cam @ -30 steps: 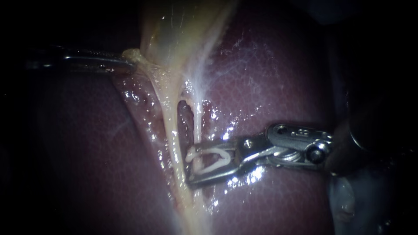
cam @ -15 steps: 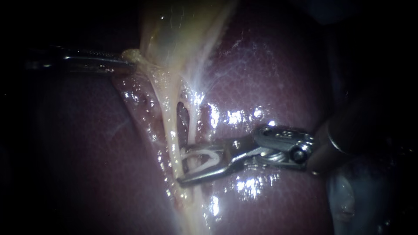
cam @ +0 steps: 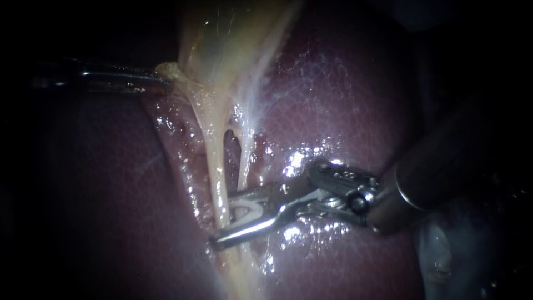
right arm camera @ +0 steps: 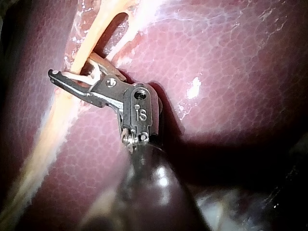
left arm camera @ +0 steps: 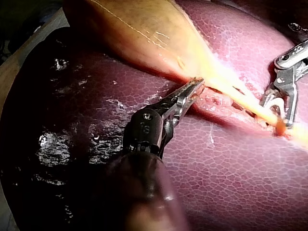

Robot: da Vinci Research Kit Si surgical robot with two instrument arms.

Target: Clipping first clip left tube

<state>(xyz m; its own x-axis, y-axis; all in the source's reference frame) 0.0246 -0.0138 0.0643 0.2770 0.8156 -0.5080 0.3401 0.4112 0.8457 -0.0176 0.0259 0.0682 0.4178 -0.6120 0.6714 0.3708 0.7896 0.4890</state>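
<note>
Two pale tubes run down from the gallbladder (cam: pixel 222 33) over the liver (cam: pixel 344 100), with a dark slit between them. The left tube (cam: pixel 216 161) lies between the jaws of my right instrument (cam: pixel 222 218), which stand wide apart and carry a white clip (cam: pixel 247 208). In the right wrist view one jaw passes through the slit and the other lies outside the left tube (right arm camera: pixel 85 52); the jaws (right arm camera: pixel 72 67) straddle it. The right tube (cam: pixel 244 158) stays outside the jaws. My left instrument (cam: pixel 164 78) is shut on tissue at the gallbladder's neck (left arm camera: pixel 192 89), pulling it sideways.
Wet, glistening liver (left arm camera: pixel 216 168) lies on both sides of the tubes. The right instrument's shaft (cam: pixel 433 172) crosses the liver from the right. Pale fatty tissue (cam: pixel 438 255) shows at the lower right edge.
My right instrument has moved left and slightly down, carrying the clip from over the right tube to astride the left tube. The left instrument has held still.
</note>
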